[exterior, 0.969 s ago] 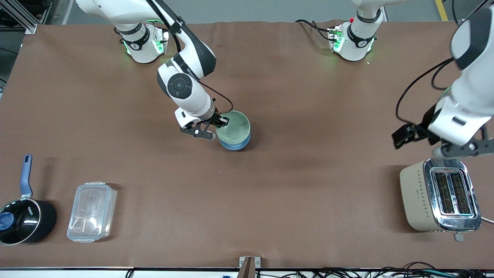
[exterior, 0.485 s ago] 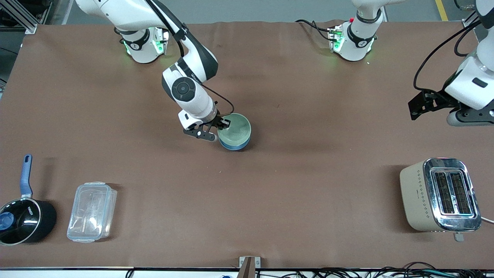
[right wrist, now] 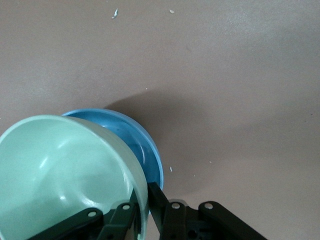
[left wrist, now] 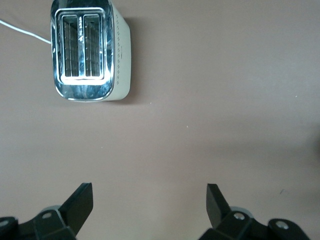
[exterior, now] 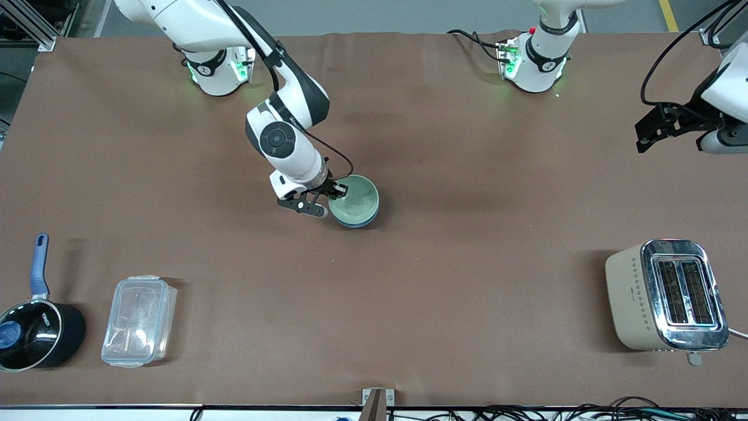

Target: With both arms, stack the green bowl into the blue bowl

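Your right gripper (exterior: 333, 196) sits near the middle of the brown table (exterior: 467, 280), its two fingers pinched on the rim of the green bowl (exterior: 355, 199), one inside the rim and one outside. The green bowl rests down inside the blue bowl (exterior: 353, 223), tilted a little, so only a thin blue edge shows beneath it from the front; your right wrist view shows the blue bowl's inner wall (right wrist: 135, 140) peeking out beside the green one (right wrist: 60, 175). Your left gripper (exterior: 672, 126) hangs in the air over the table's left-arm end, holding nothing, its fingers (left wrist: 80, 202) spread wide apart. Your left wrist view looks down on a cream and chrome toaster (left wrist: 90, 50), which stands near the front edge at that same end. At the right arm's end, near the front edge, sit a black saucepan (exterior: 36, 336) and a clear plastic container (exterior: 139, 321) just beside each other
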Robot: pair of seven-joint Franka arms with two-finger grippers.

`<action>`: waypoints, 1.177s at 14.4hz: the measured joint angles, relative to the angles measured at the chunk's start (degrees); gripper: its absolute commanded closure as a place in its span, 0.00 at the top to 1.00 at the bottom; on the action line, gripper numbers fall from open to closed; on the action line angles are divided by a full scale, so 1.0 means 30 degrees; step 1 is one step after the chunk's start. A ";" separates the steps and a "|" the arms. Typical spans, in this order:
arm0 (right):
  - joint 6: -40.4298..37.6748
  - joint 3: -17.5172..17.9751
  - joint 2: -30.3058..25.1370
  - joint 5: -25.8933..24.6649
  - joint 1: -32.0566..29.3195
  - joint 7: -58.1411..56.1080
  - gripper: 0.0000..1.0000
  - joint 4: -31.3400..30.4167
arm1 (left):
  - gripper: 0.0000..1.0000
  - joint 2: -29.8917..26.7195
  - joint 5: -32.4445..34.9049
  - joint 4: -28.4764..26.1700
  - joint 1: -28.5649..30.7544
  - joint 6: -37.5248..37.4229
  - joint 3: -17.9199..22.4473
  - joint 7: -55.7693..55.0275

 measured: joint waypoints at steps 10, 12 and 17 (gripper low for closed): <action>-0.1509 -0.0131 -0.0702 -0.1286 -0.0402 0.0007 1.00 0.0525 | 1.00 -0.0299 -0.0055 -0.0868 -0.0030 0.0082 0.0061 0.0000; -0.3961 -0.0154 -0.2584 -0.3351 -0.1364 0.0054 1.00 0.1014 | 1.00 -0.0254 -0.0055 -0.0888 -0.0008 0.0227 0.0080 0.0000; -0.9120 -0.0280 -0.7339 -0.4605 -0.5376 -0.3472 1.00 0.2534 | 1.00 -0.0050 -0.0056 -0.0919 -0.0010 0.0561 0.0086 0.0000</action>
